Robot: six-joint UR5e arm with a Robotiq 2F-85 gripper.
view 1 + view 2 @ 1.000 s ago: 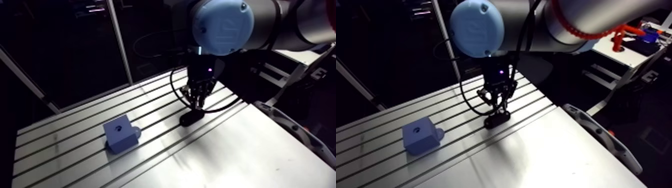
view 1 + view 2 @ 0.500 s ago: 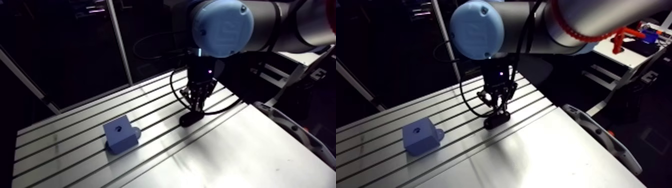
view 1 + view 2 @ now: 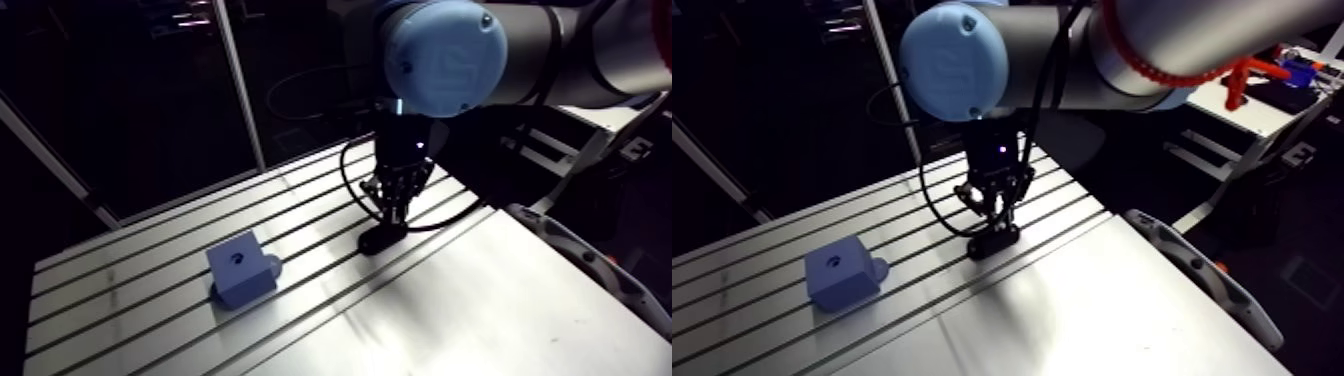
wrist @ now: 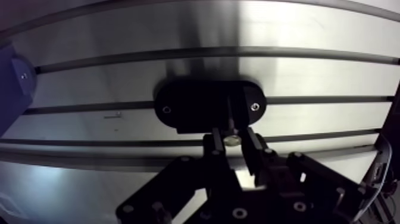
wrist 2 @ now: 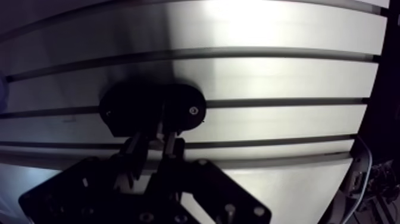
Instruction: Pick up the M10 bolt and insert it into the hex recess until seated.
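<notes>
Two jaws pinch the bolt (image 4: 232, 140) right over a black oval holder (image 4: 190, 107) on the slotted surface (image 4: 178, 30); the blue block (image 3: 242, 268) sits well apart from them.

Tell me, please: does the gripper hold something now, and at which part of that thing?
Yes. The gripper is shut on the M10 bolt, pinched near its upper end between the two fingertips, over the black oval holder.

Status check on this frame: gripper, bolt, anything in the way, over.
Gripper shut on M10 bolt, just above black holder. Blue block sits apart, bolt not yet inserted. Nothing visible in the way.
</notes>
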